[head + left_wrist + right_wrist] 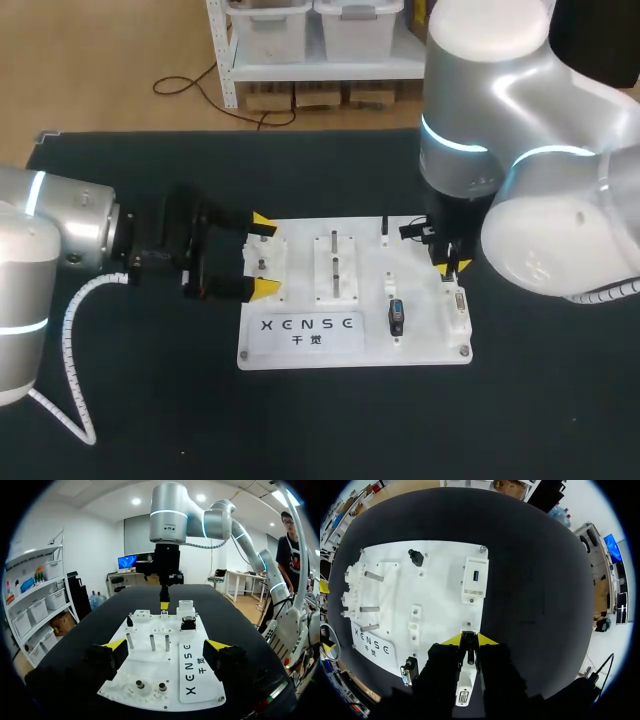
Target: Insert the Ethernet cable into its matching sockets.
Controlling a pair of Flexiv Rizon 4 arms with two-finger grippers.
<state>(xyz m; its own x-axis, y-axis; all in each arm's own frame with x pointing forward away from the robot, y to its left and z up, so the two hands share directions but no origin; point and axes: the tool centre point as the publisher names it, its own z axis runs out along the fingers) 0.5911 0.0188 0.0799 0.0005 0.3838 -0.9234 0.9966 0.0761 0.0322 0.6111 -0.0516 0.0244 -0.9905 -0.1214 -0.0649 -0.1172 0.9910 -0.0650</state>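
Note:
A white practice board [300,345] lies in the middle of the black table and carries several sockets. My right gripper [450,265] hangs over the board's right edge, beside a white socket block [458,305]. In the right wrist view this gripper [470,640] is shut on a slim black Ethernet plug [468,657], which runs back between the fingers. From the left wrist view the right gripper [164,605] stands at the board's far edge, between two white blocks. My left gripper [263,255] is open, its yellow tips astride the board's left end [150,677].
Three metal posts [335,262] rise from the board's middle. A black connector [397,317] sits right of the printed label, and a small black pin [384,228] stands at the back edge. A white block with a blue socket [474,576] lies ahead of the right gripper.

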